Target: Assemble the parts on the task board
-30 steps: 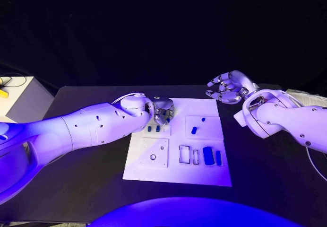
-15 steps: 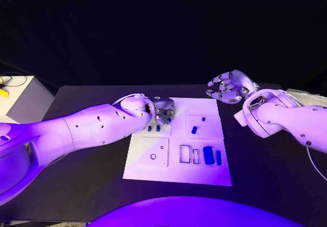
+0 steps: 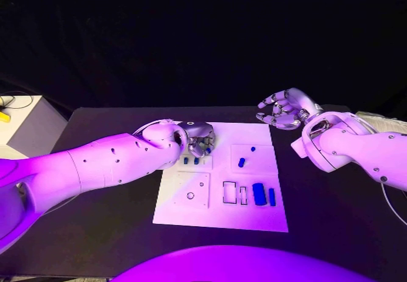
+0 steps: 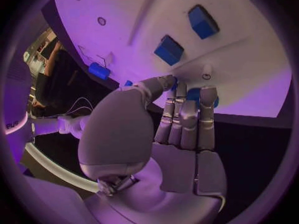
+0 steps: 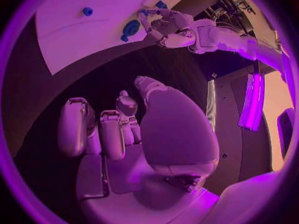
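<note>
So we're looking down at the task board, a white flat plate lying in the middle of the black desk, with raised square panels and a few outlined rectangular slots cut into it. The parts are small blue pieces: two upright bars sit side by side near the board's right edge, a little peg stands in the upper right panel, and a couple more short ones sit in the upper left panel.

The left hand is down over the far left part of the board, fingers curled toward a round blue piece at the board's edge; we honestly can't tell if it's got hold of it or is just touching it.

The right hand hangs above the desk off the board's far right corner, fingers spread and loosely curled, holding nothing.
</note>
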Action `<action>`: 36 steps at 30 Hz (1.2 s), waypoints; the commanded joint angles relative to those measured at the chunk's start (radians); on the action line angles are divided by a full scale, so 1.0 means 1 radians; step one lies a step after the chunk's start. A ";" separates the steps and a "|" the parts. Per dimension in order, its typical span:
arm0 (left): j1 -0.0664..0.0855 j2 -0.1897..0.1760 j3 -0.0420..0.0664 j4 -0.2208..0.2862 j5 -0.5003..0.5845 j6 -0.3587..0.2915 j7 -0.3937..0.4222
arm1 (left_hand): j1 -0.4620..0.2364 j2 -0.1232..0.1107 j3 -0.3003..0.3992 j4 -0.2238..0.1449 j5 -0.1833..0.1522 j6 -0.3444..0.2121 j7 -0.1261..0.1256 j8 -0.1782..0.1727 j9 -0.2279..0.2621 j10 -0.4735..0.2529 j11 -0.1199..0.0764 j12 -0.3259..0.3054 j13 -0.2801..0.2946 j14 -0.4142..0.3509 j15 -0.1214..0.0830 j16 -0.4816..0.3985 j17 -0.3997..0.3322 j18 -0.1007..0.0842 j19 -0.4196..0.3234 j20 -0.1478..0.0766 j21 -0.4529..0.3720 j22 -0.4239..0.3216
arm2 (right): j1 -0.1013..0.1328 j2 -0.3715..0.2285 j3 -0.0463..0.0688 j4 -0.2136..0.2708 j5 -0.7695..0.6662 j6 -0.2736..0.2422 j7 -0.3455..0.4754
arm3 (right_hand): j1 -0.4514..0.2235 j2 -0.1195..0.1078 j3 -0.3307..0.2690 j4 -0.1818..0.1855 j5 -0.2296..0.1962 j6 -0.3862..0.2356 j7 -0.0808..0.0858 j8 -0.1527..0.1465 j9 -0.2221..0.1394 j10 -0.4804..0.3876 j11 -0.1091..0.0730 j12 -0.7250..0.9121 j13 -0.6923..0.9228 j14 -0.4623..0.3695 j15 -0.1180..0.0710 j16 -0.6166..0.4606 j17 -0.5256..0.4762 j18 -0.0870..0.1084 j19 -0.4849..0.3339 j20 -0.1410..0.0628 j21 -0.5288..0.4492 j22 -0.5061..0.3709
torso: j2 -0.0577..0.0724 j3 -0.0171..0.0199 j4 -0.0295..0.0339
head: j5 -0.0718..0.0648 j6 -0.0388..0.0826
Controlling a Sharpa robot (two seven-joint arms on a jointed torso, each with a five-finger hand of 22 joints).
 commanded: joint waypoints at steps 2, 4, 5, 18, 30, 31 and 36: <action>0.003 -0.039 0.018 0.048 0.063 -0.002 0.009 | -0.004 0.007 -0.001 -0.007 -0.001 0.004 0.005 -0.006 0.000 0.008 -0.002 -0.005 0.000 0.010 0.001 0.006 0.006 -0.009 0.013 0.000 0.010 0.006 | 0.000 0.001 0.000 -0.001 -0.007 0.006 0.011 | -0.007 -0.006 0.006 -0.001 0.007 -0.005 0.001 0.004 -0.001 0.004 -0.001 -0.001 -0.001 0.061 -0.006 -0.004 0.106 0.014 -0.002 -0.005 0.000 0.097 | -0.002 0.0004 0.0019 | -0.001 0.004; 0.005 -0.057 0.025 0.066 0.076 0.009 0.007 | -0.004 0.007 -0.001 -0.007 -0.001 0.005 0.005 -0.007 0.000 0.010 -0.001 -0.006 0.000 0.014 0.001 0.008 0.014 -0.010 0.018 0.001 0.014 0.012 | 0.000 0.001 0.000 -0.002 -0.007 0.006 0.010 | -0.007 -0.006 0.006 -0.001 0.007 -0.005 0.001 0.004 -0.001 0.004 -0.001 -0.001 -0.001 0.061 -0.006 -0.004 0.106 0.014 -0.002 -0.005 0.000 0.097 | -0.002 0.0004 0.0024 | 0.000 0.004; 0.007 -0.065 0.028 0.073 0.085 0.017 0.005 | -0.004 0.007 -0.001 -0.007 -0.001 0.005 0.005 -0.007 0.000 0.010 -0.001 -0.006 0.000 0.014 0.001 0.008 0.014 -0.010 0.018 0.001 0.014 0.012 | 0.000 0.001 0.000 -0.002 -0.007 0.006 0.010 | -0.007 -0.006 0.006 -0.001 0.007 -0.005 0.001 0.004 -0.001 0.004 -0.001 -0.001 -0.001 0.061 -0.006 -0.004 0.106 0.014 -0.002 -0.005 0.000 0.097 | -0.002 -0.0002 0.0029 | 0.000 0.004; 0.014 -0.133 0.036 0.119 0.126 0.051 -0.008 | -0.004 0.005 -0.001 -0.009 -0.001 0.007 0.006 -0.009 0.001 0.013 -0.001 -0.011 -0.001 0.017 0.002 0.009 0.016 -0.011 0.023 0.001 0.019 0.018 | 0.000 0.001 0.000 -0.007 -0.007 0.008 0.009 | -0.007 -0.006 0.006 -0.001 0.007 -0.005 0.001 0.004 -0.001 0.004 -0.001 -0.001 -0.001 0.061 -0.006 -0.004 0.106 0.014 -0.002 -0.005 0.000 0.097 | 0.000 0.0000 0.0014 | 0.005 0.000; 0.013 -0.128 0.036 0.090 0.082 0.040 -0.019 | -0.003 0.005 -0.001 -0.011 -0.001 0.008 0.005 -0.010 0.001 0.015 -0.001 -0.013 -0.001 0.018 0.002 0.009 0.015 -0.011 0.021 0.001 0.018 0.017 | -0.001 0.001 0.000 -0.009 -0.007 0.008 0.009 | -0.007 -0.006 0.006 -0.001 0.007 -0.005 0.001 0.004 -0.001 0.004 -0.001 -0.001 -0.001 0.061 -0.006 -0.004 0.106 0.014 -0.002 -0.005 0.000 0.097 | 0.001 0.0012 -0.0003 | 0.008 -0.003; 0.013 -0.127 0.036 0.088 0.081 0.038 -0.020 | -0.003 0.005 -0.001 -0.011 -0.001 0.008 0.005 -0.010 0.001 0.015 -0.001 -0.013 -0.001 0.018 0.002 0.009 0.015 -0.011 0.021 0.001 0.018 0.017 | -0.001 0.002 0.000 -0.009 -0.007 0.008 0.009 | -0.007 -0.006 0.006 -0.001 0.007 -0.005 0.001 0.004 -0.001 0.004 -0.001 -0.001 -0.001 0.061 -0.006 -0.004 0.106 0.014 -0.002 -0.005 0.000 0.097 | 0.001 0.0013 -0.0003 | 0.008 -0.003; 0.013 -0.125 0.036 0.080 0.078 0.039 -0.024 | -0.002 0.005 -0.001 -0.012 -0.001 0.009 0.005 -0.010 0.002 0.016 -0.001 -0.013 -0.001 0.018 0.002 0.010 0.015 -0.011 0.023 0.001 0.020 0.018 | -0.001 0.003 0.000 -0.010 -0.007 0.009 0.009 | -0.007 -0.006 0.006 -0.001 0.007 -0.005 0.001 0.004 -0.001 0.004 -0.001 -0.001 -0.001 0.061 -0.006 -0.004 0.106 0.014 -0.002 -0.005 0.000 0.097 | 0.001 0.0018 -0.0004 | 0.008 -0.006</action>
